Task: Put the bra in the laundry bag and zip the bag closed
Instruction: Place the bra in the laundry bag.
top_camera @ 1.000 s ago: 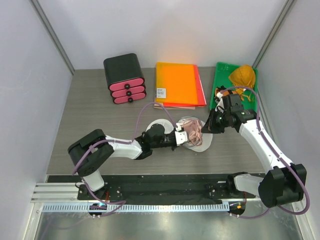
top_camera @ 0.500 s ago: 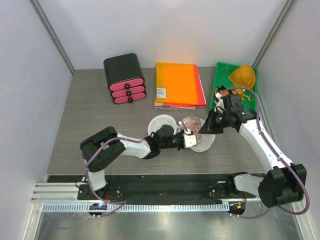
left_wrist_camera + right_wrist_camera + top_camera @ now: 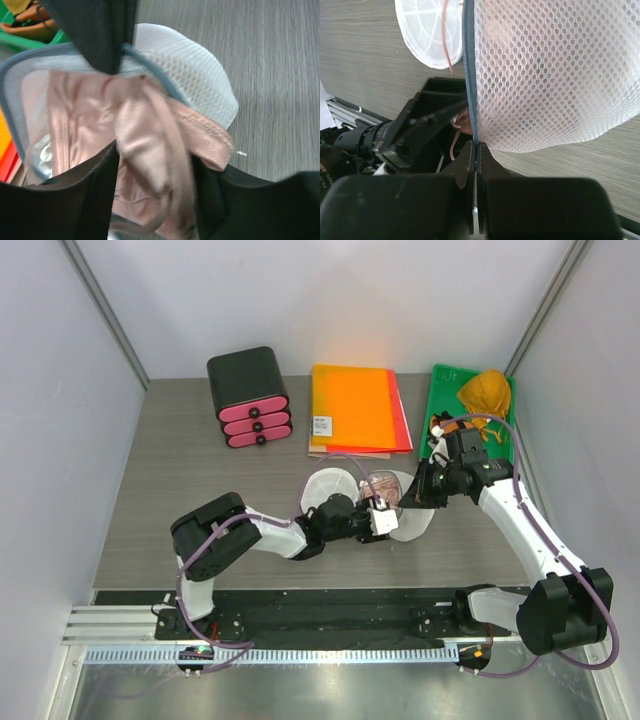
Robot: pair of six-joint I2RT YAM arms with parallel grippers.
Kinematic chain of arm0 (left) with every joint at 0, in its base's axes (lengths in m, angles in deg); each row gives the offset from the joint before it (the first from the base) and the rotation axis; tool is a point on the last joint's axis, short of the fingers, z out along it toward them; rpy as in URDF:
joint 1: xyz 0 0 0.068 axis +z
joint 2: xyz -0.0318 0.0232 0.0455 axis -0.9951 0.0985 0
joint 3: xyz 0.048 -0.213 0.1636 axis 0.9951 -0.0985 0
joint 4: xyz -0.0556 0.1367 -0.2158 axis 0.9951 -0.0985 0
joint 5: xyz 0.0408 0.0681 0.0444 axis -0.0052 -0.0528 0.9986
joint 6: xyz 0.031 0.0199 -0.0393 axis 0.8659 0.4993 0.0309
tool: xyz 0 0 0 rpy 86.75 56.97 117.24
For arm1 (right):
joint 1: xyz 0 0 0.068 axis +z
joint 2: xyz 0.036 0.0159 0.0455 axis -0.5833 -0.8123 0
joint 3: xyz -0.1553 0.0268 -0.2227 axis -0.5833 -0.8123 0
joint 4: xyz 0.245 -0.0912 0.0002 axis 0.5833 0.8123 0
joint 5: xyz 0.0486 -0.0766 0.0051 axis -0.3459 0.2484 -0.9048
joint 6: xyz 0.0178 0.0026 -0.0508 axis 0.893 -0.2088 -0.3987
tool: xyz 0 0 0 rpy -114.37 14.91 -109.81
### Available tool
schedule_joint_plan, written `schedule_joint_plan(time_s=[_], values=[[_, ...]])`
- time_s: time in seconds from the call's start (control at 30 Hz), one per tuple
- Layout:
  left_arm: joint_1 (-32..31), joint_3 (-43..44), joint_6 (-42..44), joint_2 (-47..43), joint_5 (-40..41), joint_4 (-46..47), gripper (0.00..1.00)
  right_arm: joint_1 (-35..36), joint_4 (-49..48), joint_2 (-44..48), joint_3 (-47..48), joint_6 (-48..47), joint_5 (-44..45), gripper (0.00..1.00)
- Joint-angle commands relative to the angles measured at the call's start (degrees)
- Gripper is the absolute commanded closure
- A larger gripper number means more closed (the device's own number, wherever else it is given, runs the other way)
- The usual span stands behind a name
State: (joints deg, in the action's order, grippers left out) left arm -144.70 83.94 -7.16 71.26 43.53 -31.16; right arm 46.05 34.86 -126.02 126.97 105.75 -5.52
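The laundry bag (image 3: 412,523) sits open near the middle of the counter (image 3: 200,490). One domed mesh half lies flat toward 9 o'clock, and the other is tipped so that its opening faces the left gripper (image 3: 155,200). The right gripper (image 3: 476,147) reaches in from 2 o'clock with its fingers pressed tight together on the dark zipper rim of the tipped half, holding that edge up. The pink bra (image 3: 145,135) is bunched mostly inside this half, with a band and some folds spilling over the rim. The left gripper comes in from 8 o'clock, its jaws spread partway. Loose bra fabric lies in the gap between them, and whether either finger presses on it cannot be told. Along the back of the counter stand a black drawer unit (image 3: 248,397) with pink fronts at 11 o'clock, orange folders (image 3: 355,407) at 12 o'clock and a green tray (image 3: 445,390) at 1 o'clock.
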Motion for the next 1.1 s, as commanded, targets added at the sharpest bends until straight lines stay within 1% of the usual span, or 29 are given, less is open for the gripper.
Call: schedule_joint_plan(time_s=[0.0, 0.03, 0.07, 0.1, 0.13, 0.17, 0.2, 0.37, 0.43, 0.5, 0.53, 0.63, 0.67, 0.73, 0.77, 0.8, 0.83, 0.87, 0.9, 0.93, 0.97, 1.0, 1.03, 1.07], values=[[-0.1, -2.5, -0.4, -6.9, 3.0, 1.6, 0.34, -0.1, -0.4, 1.3, 1.6, -0.4, -1.0, 0.99], [-0.2, -2.9, -0.7, -7.7, 3.2, 1.1, 0.32, -0.1, -0.4, 1.4, 1.6, -0.3, -1.1, 0.99], [-0.2, -3.3, -0.7, -8.5, 3.5, 0.2, 0.27, -0.1, -0.4, 1.4, 1.7, -0.4, -1.1, 0.99], [-0.2, -3.6, -0.7, -9.5, 3.7, -1.9, 0.25, -0.1, -0.5, 1.4, 1.8, -0.5, -1.1, 0.99], [-0.2, -4.0, -1.3, -12.0, 3.7, -2.5, 0.2, -0.1, -0.4, 1.5, 1.7, -0.5, -1.0, 0.99], [-0.2, -5.4, -1.6, -13.0, 3.8, -2.7, 0.06, -0.1, -0.4, 1.5, 1.6, -0.6, -1.0, 0.99], [-0.2, -6.1, -1.8, -14.3, 3.6, -3.3, 0.0, -0.1, -0.4, 1.5, 1.5, -0.6, -1.1, 0.99], [-0.2, -9.8, -2.7, -22.5, 2.6, -6.5, 0.0, -0.2, -0.6, 1.2, 1.1, -1.3, -2.2, 0.99], [-0.2, -9.6, -3.0, -24.6, 2.0, -12.4, 0.0, -0.1, -0.6, 1.2, 1.2, -1.6, -2.5, 0.99], [-0.2, -10.5, -5.5, -27.9, 0.3, -14.7, 0.0, 0.0, -0.7, 1.3, 1.2, -1.6, -2.7, 0.99], [-0.2, -12.4, -6.5, -29.1, -0.5, -14.6, 0.0, -0.1, -1.0, 1.2, 1.1, -1.6, -2.7, 0.99], [-0.2, -17.5, -15.5, -35.5, 1.7, -11.0, 0.0, -0.1, -1.9, 1.3, 1.0, -1.6, -2.5, 0.99], [-0.1, -18.4, -22.1, -39.4, 2.5, -10.2, 0.0, -0.1, -2.1, 1.4, 0.8, -2.0, -2.1, 0.99], [-0.1, -19.3, -31.3, -42.8, 8.4, -11.4, 0.02, -0.1, -2.1, 1.6, 0.8, -2.2, -0.5, 0.99], [-0.1, -19.2, -35.9, -44.0, 10.7, -15.0, 0.03, -0.1, -2.2, 1.7, 0.7, -2.3, -0.2, 0.99], [0.0, -18.5, -45.6, -45.9, 15.2, -18.2, 0.04, -0.1, -2.4, 2.0, 0.6, -2.3, -0.1, 0.99], [0.1, -16.6, -49.9, -46.5, 20.7, -22.1, 0.06, -0.1, -2.4, 2.0, 0.5, -2.3, -0.1, 0.99], [0.1, -15.7, -53.7, -46.8, 24.0, -29.3, 0.07, -0.1, -2.8, 2.2, 0.3, -2.3, -0.3, 0.99], [0.2, -14.4, -62.6, -46.6, 26.4, -32.6, 0.07, -0.1, -3.0, 2.4, 0.2, -2.3, -0.4, 0.99], [0.6, -13.7, -66.1, -46.3, 29.5, -35.7, 0.05, -0.1, -3.2, 2.5, 0.2, -2.4, -0.5, 0.99], [1.3, -13.1, -69.8, -45.7, 30.3, -42.2, 0.04, -0.2, -3.3, 2.6, 0.2, -2.4, -0.6, 0.99], [2.3, -11.7, -78.0, -44.7, 31.5, -46.5, 0.05, -0.1, -3.3, 2.8, 0.1, -2.5, -0.7, 0.99], [5.7, -11.3, -84.1, -44.1, 32.2, -51.0, 0.05, -0.1, -3.2, 3.1, 0.1, -2.6, -0.7, 0.99], [8.0, -11.5, -88.6, -43.6, 29.4, -55.8, 0.06, -0.1, -3.2, 3.2, 0.1, -2.5, -0.6, 0.99]])
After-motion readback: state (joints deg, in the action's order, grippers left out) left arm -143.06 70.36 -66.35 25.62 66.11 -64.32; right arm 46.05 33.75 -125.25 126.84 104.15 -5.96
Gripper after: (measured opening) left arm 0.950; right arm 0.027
